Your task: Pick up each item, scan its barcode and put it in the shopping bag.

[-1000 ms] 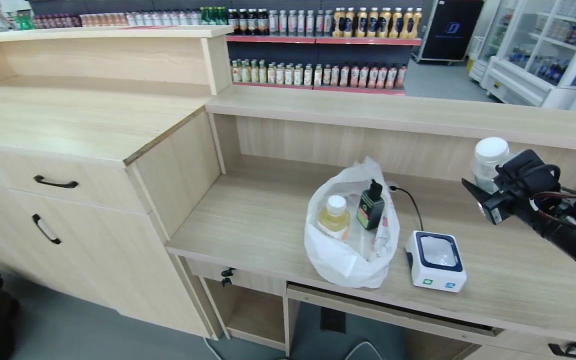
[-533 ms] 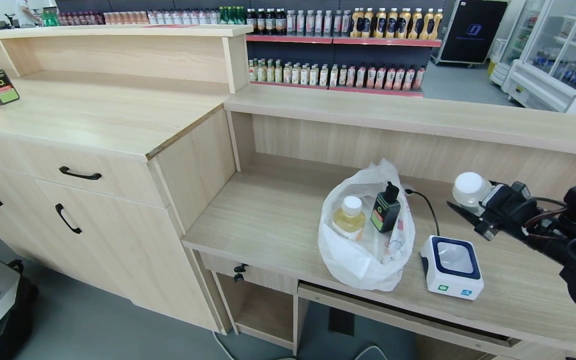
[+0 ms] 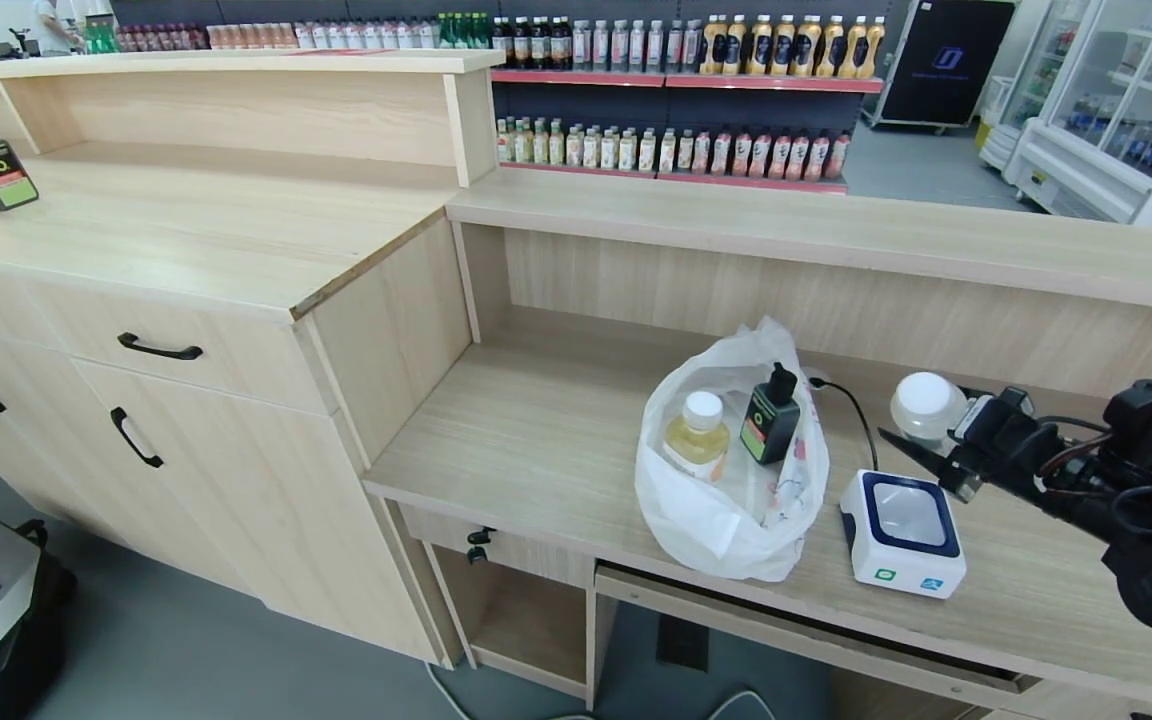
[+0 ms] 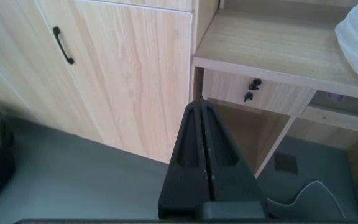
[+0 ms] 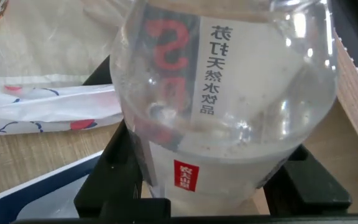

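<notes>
We record a light wooden counter (image 3: pixel 556 450) carrying the scanner (image 3: pixel 904 535), which we take as our reference. The white shopping bag (image 3: pixel 696 520) stands just beside the scanner, on the robot's left of it, with its mouth open. A black cable (image 3: pixel 851 410) runs behind the scanner, between it and the bag.

The right gripper (image 3: pixel 926 440) sits just beyond the scanner's far edge. Its jaws are clamped on the clear bottle (image 3: pixel 924 403), which is tipped so that its white cap faces the head camera. In the right wrist view, the clear bottle (image 5: pixel 229 112) sits between the dark jaws, with the bag behind it.

Inside the bag, near the scanner, a yellow bottle (image 3: pixel 698 437) and a dark green bottle (image 3: pixel 770 420) stand upright. The green one is closer to the scanner.

The left gripper (image 4: pixel 204 109) is well apart from the scanner, above counter level before the cabinet fronts. Its fingers are pressed together with nothing between them.
</notes>
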